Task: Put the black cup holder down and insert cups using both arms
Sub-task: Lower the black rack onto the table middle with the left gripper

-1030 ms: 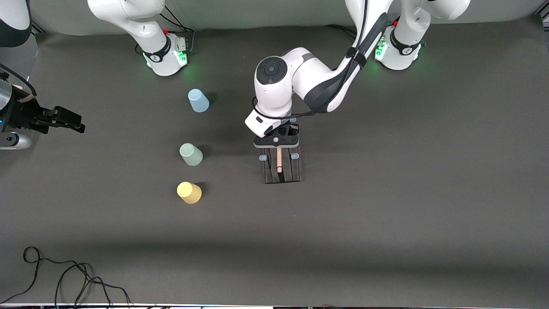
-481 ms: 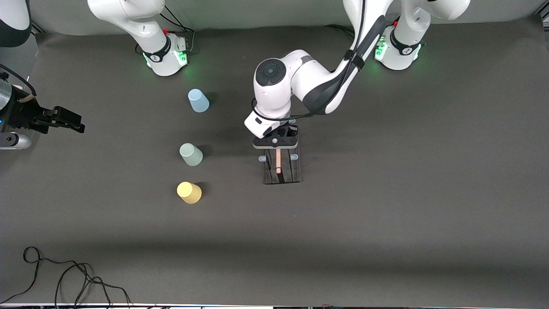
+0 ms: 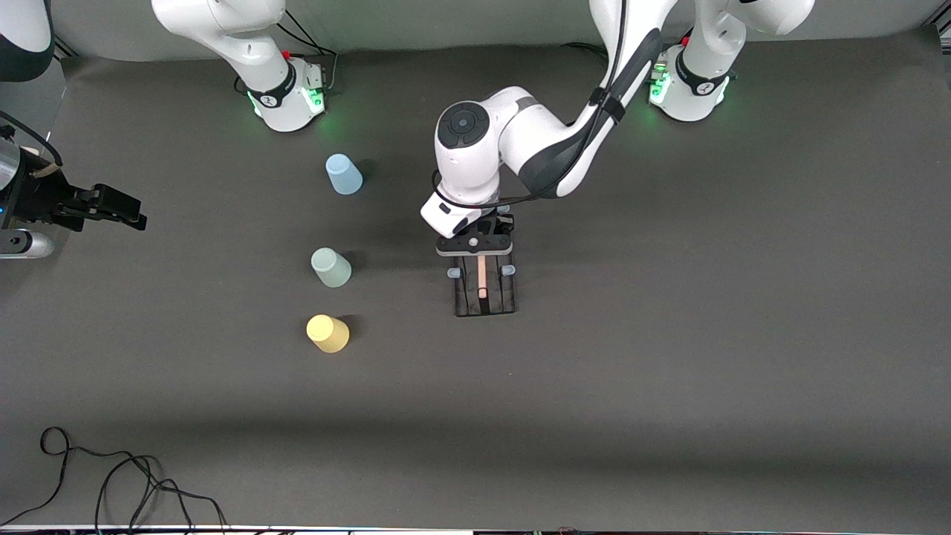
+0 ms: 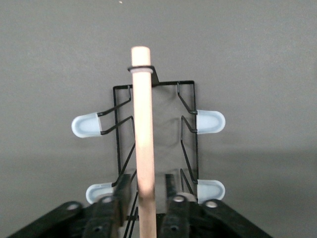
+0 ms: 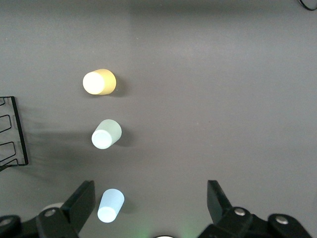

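Note:
The black cup holder (image 3: 483,291) stands on the mat mid-table, its wooden rod (image 4: 143,129) on top and pale-blue pegs (image 4: 210,121) at the sides. My left gripper (image 3: 478,247) sits over the holder's end nearest the arm bases, open; its fingers (image 4: 117,196) flank the rod with a small gap on each side. Toward the right arm's end, three cups stand narrow end up in a row: light blue (image 3: 343,174), pale green (image 3: 330,267), yellow (image 3: 328,334). My right gripper (image 3: 119,208) waits open, raised at the table's edge, above the cups (image 5: 106,134).
The two arm bases (image 3: 286,96) (image 3: 691,89) stand along the table edge farthest from the front camera. A loose black cable (image 3: 111,475) lies at the near corner on the right arm's end.
My left gripper's fingers have come apart off the wooden rod. The left arm and holder shifted slightly toward the right arm's end. The right arm has not moved.

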{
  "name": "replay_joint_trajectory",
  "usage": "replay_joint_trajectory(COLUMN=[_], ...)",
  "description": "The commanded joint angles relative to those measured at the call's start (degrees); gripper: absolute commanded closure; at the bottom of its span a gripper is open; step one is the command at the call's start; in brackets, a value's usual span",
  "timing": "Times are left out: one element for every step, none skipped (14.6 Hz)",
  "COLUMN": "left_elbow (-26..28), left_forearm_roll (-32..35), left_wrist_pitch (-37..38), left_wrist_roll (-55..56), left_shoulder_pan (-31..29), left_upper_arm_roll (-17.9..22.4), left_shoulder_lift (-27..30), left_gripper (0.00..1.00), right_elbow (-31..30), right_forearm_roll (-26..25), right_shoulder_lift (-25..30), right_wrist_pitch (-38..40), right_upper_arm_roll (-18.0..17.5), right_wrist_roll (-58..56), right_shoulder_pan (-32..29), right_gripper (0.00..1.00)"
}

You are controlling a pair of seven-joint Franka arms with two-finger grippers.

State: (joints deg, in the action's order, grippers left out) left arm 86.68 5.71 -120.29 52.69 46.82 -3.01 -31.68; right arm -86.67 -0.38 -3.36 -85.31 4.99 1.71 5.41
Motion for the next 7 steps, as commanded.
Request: replay_joint_trajectory(left_elbow=[-0.63, -1.68, -2.65, -3.35, -4.75, -5.72, -5.99], left_forearm_roll=[1.67, 1.67, 1.58, 1.32, 1.14, 0.97, 0.79], left_wrist_pitch=[0.32, 0.58, 1.19, 2.94, 5.22, 7.77, 10.05], left_wrist_roll=[1.54, 1.80, 1.80, 1.54, 1.19, 0.40, -1.52], left_shoulder_pan=[0.37, 0.20, -0.15, -1.02, -2.51, -4.09, -5.76], left_upper_arm_roll=[0.55, 0.72, 0.99, 0.99, 0.90, 0.73, 0.64], left_shoulder_lift=[1.09, 1.27, 1.88, 2.93, 3.81, 4.86, 5.92], left_gripper=[0.03, 0.00, 0.00, 0.00, 0.00, 0.00, 0.00], right_elbow=[1.07, 1.07, 0.98, 0.98, 0.89, 0.81, 0.54], right_forearm_roll=[-0.32, -0.32, -0.32, -0.32, -0.32, -0.32, -0.32], right_shoulder_lift=[-0.42, -0.42, -0.42, -0.42, -0.42, -0.42, -0.24], right_wrist_pitch=[0.94, 1.02, 1.02, 1.02, 1.02, 1.02, 1.02], right_upper_arm_roll=[0.02, -0.06, 0.02, 0.02, 0.11, 0.11, 0.02], right_wrist_roll=[-0.83, -0.83, -0.83, -0.83, -0.83, -0.83, -0.83], right_shoulder_pan=[-0.32, -0.32, -0.32, -0.32, -0.32, -0.32, -0.23], right_gripper=[0.00, 0.00, 0.00, 0.00, 0.00, 0.00, 0.00])
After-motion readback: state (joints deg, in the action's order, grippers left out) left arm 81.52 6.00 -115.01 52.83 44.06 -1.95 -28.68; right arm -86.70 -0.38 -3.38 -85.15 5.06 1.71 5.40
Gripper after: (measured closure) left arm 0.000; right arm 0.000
